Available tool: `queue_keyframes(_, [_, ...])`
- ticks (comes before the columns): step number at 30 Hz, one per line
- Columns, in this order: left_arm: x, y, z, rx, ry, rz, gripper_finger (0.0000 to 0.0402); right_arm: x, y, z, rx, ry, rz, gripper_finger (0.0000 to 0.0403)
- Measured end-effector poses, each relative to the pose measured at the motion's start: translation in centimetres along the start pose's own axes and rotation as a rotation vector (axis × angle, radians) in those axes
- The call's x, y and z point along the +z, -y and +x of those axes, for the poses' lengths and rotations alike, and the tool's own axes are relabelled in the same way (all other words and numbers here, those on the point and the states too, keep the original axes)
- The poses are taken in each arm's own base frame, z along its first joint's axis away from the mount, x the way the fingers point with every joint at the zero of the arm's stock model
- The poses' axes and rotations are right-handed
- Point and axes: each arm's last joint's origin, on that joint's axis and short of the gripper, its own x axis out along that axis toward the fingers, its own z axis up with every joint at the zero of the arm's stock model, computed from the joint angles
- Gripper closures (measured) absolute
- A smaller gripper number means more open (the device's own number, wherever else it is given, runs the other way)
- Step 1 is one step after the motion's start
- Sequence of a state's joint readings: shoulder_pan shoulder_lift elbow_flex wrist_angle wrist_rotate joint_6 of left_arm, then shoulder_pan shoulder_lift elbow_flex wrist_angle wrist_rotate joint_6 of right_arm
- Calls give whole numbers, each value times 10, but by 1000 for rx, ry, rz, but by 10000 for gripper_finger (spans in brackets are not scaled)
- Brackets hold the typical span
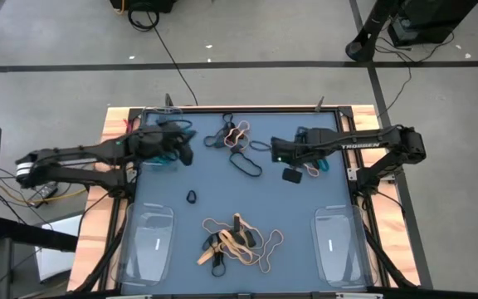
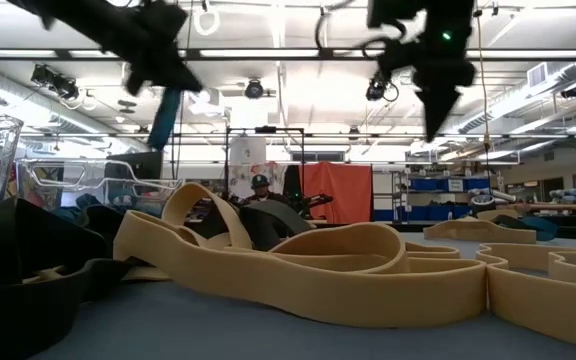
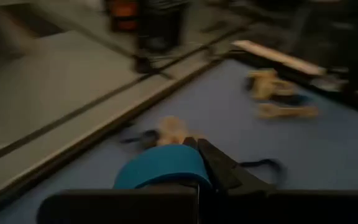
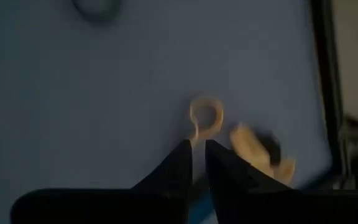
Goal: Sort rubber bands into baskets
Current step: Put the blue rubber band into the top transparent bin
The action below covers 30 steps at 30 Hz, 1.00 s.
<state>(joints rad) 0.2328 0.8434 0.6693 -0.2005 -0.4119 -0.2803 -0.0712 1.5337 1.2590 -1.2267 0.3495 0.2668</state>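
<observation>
The left gripper (image 1: 185, 155) is seen at the far left part of the table, its fingers pressed together on a teal-blue rubber band (image 3: 161, 170); in the left wrist view the band bulges out just beside the closed fingertips, and in the low view it hangs down as a blue strip (image 2: 165, 118) below the raised gripper (image 2: 173, 72). A clear basket (image 1: 160, 133) lies at the far left corner, close beside and partly under this gripper, so the carried band is judged to be nearly over its drop point; whether the band is already above the rim cannot be told from the high view. The right gripper (image 1: 291, 173) is held over the far right part of the table, jaws slightly parted with a narrow gap and nothing between them. In the right wrist view a small tan loop (image 4: 205, 116) lies on the blue mat directly ahead of the fingertips (image 4: 182, 163), its stalk pointing back toward the gap, with a second tan piece (image 4: 252, 146) just beside it. The relation that matters: the loop lies straight in front of the right gripper (image 4: 197, 158) and well apart from the left one, so the right arm is the nearer. The main tan heap (image 1: 239, 241) lies at the near centre between the two near baskets (image 1: 148, 241), apart from both grippers.
</observation>
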Motion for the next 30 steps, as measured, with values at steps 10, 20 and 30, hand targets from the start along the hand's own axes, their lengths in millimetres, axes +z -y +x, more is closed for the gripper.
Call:
queue_keyframes(10, [-10,-33,-10,246,-186,-109,386,-39,-25,34,-220,-101,-97,333])
queue_keyframes(20, [-5,-49,-5,352,-225,-79,256,-56,-22,38,-242,-232,-90,271])
queue_keyframes(30, [-5,-55,-5,396,-224,-57,138,-71,-14,29,-286,-382,-41,251])
